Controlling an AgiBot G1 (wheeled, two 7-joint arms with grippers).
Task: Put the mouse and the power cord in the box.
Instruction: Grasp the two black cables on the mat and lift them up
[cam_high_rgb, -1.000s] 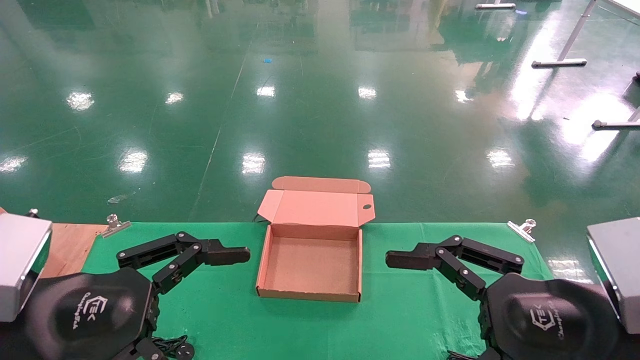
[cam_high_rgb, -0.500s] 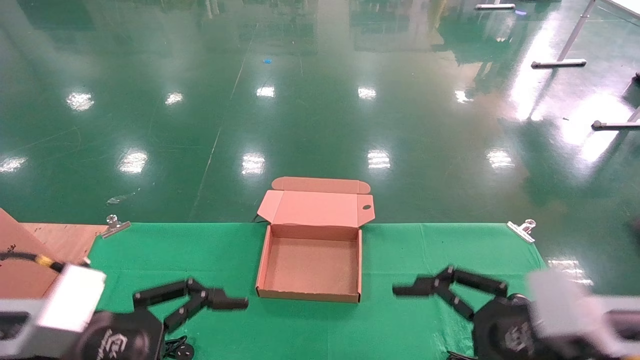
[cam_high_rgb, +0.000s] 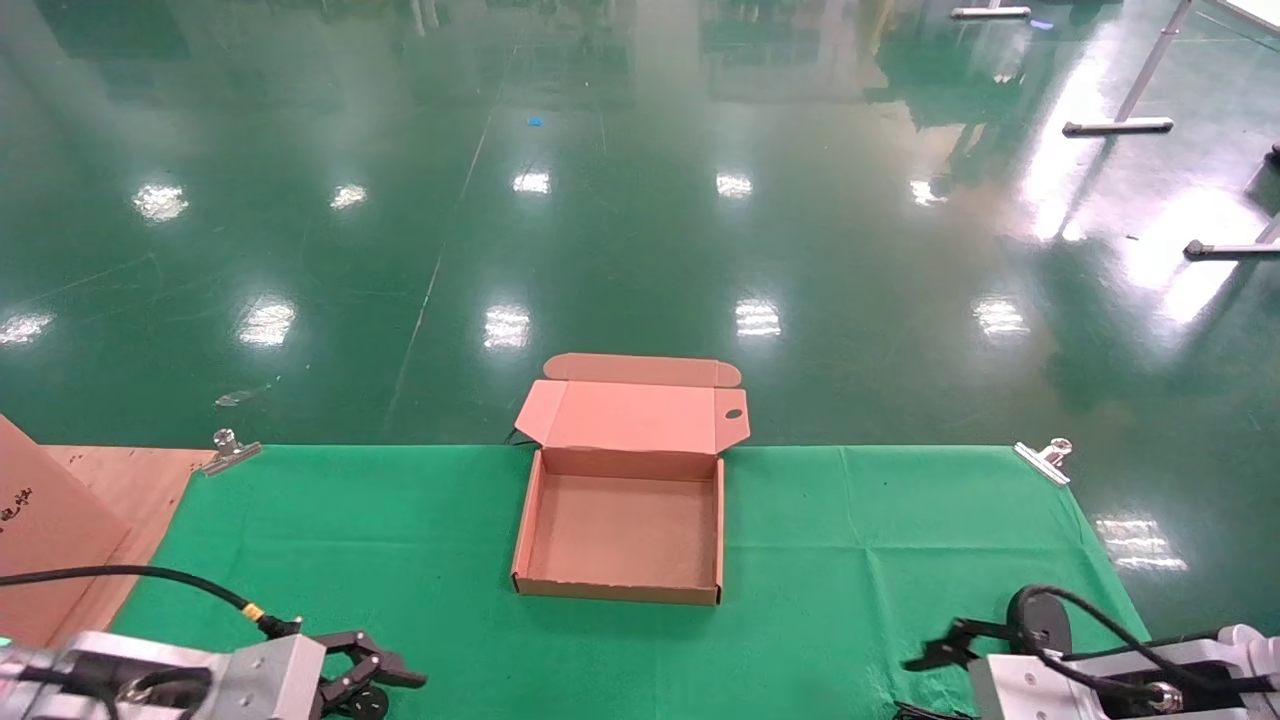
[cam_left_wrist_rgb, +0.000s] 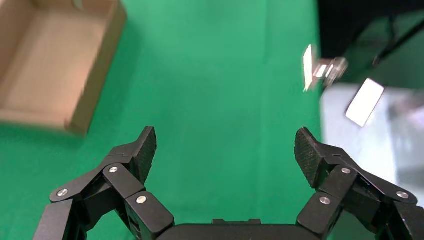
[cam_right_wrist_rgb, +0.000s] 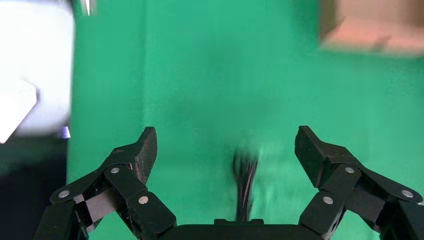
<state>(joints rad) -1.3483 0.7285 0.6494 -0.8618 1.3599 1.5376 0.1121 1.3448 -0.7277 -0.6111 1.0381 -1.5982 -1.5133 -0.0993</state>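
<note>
The brown cardboard box (cam_high_rgb: 619, 590) lies open and empty at the middle of the green cloth, its lid flap (cam_high_rgb: 640, 415) folded back. It also appears in the left wrist view as the box (cam_left_wrist_rgb: 95, 95) and in the right wrist view as the box (cam_right_wrist_rgb: 370, 30). My left gripper (cam_high_rgb: 385, 688) (cam_left_wrist_rgb: 225, 150) is open, low at the near left corner. Just beneath it shows the power cord's round black plug (cam_high_rgb: 366, 702). My right gripper (cam_high_rgb: 935, 655) (cam_right_wrist_rgb: 225, 150) is open at the near right, above a blurred bundle of thin black cord (cam_right_wrist_rgb: 244, 175). The mouse is beside my right gripper.
A large flat cardboard piece (cam_high_rgb: 40, 530) leans on a wooden board (cam_high_rgb: 140, 480) at the left. Metal clips (cam_high_rgb: 228, 450) (cam_high_rgb: 1045, 458) pin the cloth's far corners. Beyond the table's far edge lies glossy green floor (cam_high_rgb: 640, 200).
Both arms have drawn back from either side of the box toward the near edge of the table and sunk low. The grippers stay open. The box has not moved.
</note>
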